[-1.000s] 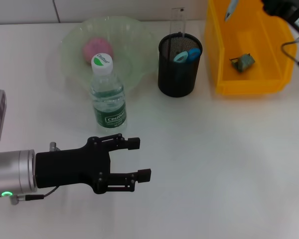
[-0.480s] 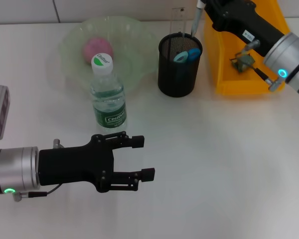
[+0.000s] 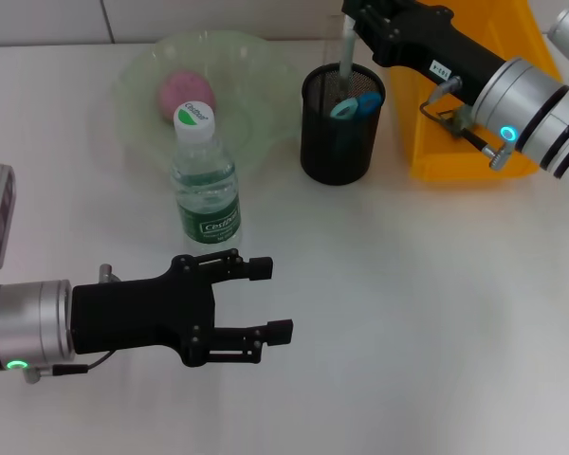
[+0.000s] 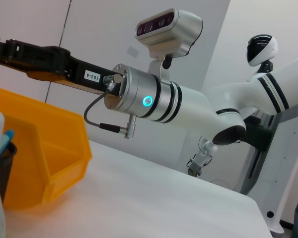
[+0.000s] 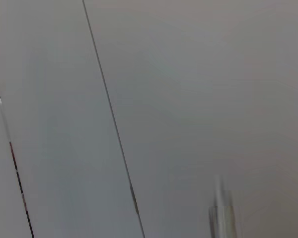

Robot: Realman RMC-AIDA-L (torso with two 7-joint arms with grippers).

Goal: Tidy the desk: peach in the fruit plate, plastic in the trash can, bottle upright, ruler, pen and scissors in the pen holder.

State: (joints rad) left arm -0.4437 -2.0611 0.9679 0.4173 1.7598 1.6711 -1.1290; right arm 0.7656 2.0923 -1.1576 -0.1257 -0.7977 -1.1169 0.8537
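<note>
Over the black pen holder (image 3: 337, 123) at the back of the tabletop (image 3: 417, 313), the pen (image 3: 345, 52) is held upright by the right end effector (image 3: 353, 21), its tip reaching down into the holder, where the blue-handled scissors (image 3: 356, 103) are stowed. The peach (image 3: 178, 91) is seen in the fruit plate (image 3: 247, 66), the bottle (image 3: 206, 180) is stood upright, and the yellow bin (image 3: 427, 152) is partly hidden. Only the pen's release is judged outstanding. The left end effector (image 3: 266, 301) is parked wide apart, empty.
</note>
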